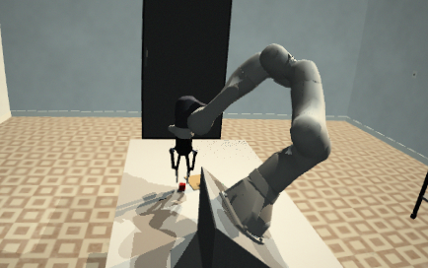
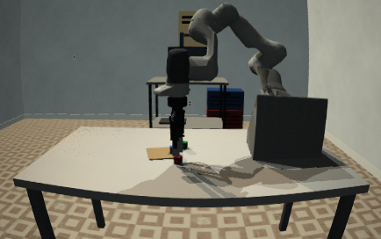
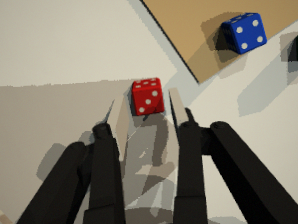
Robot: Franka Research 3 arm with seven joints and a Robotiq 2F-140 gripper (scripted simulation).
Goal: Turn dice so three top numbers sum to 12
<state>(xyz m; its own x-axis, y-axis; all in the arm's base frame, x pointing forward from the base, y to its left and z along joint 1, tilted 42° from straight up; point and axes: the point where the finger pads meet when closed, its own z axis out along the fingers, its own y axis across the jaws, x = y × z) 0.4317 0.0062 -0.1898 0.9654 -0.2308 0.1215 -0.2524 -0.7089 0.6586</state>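
Pale pads (image 3: 119, 122) tip the black fingers in my wrist feed, and the gripper (image 1: 182, 181) (image 2: 176, 153) (image 3: 148, 104) has them partly apart, clamped on nothing. Just past them, the red die (image 1: 181, 186) (image 2: 177, 160) (image 3: 148, 97) sits on the white table (image 1: 237, 153) (image 2: 110, 176) (image 3: 50, 50), off the mat, a gap on either side and three pips facing my wrist camera. Beyond its corner lies the tan mat (image 1: 194, 181) (image 2: 159, 153) (image 3: 190, 30), carrying the blue die (image 3: 246, 33) near one edge, four pips toward me. My exterior feed puts the green die (image 2: 184, 144) behind the fingers; I can't tell whether it touches the mat. Farther back, a shelf unit (image 2: 150, 105) stands near the wall.
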